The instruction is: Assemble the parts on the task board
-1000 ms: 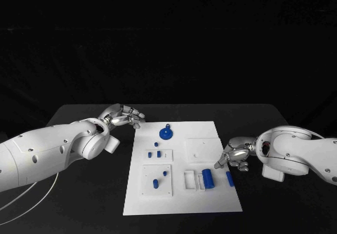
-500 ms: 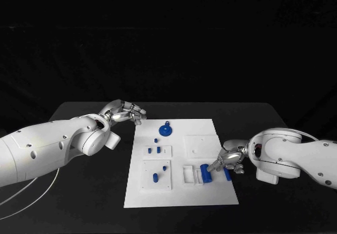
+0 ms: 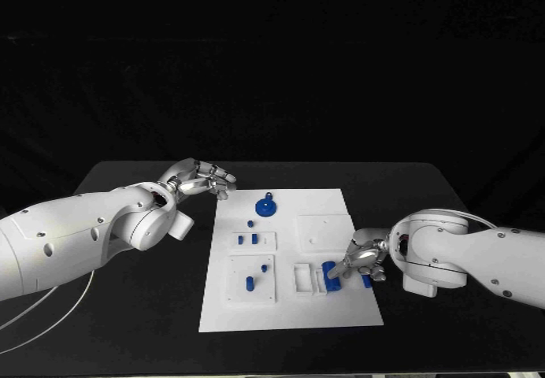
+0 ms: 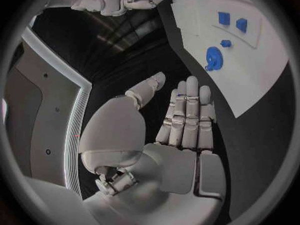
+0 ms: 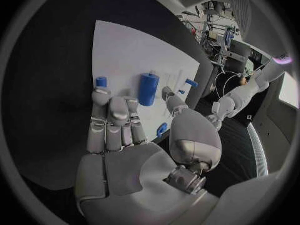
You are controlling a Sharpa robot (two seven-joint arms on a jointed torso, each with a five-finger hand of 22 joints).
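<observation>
Right hand (image 3: 361, 261) has moved in over the board's near right part since a second ago, from off the board's edge to well above the thick blue cylinder (image 3: 331, 277). Left hand (image 3: 200, 179) has barely shifted; it hovers over the bench (image 3: 136, 315) off the board's far left corner, at about 10 o'clock from board centre.

Task board (image 3: 341, 311): white plate, mid-bench. Parts on it:
- round blue disc with a knob (image 3: 265, 208), at 12 o'clock
- small blue pieces on a raised tile (image 3: 254, 240), left of centre
- two blue pegs on the larger tile (image 3: 252, 279), at 7 o'clock
- thick blue cylinder at 4 o'clock, beside a white slotted holder (image 3: 305, 279)
- slim blue peg (image 3: 367, 279) just right of the cylinder, partly under the right hand

Hands: left holds nothing, fingers together and loosely extended. Right holds nothing in the wrist view, fingers extended and close together over the cylinder (image 5: 149, 89); fingertips well above it, not touching.

Judgement: the step is a reach for the cylinder or the slim peg.

Risks:
- The two pieces sit close together, so fingers closing on one may knock the other off the board's right edge.
- The cylinder lies on its side and could roll if nudged.
- Pressing down could shift the unclamped board.
</observation>
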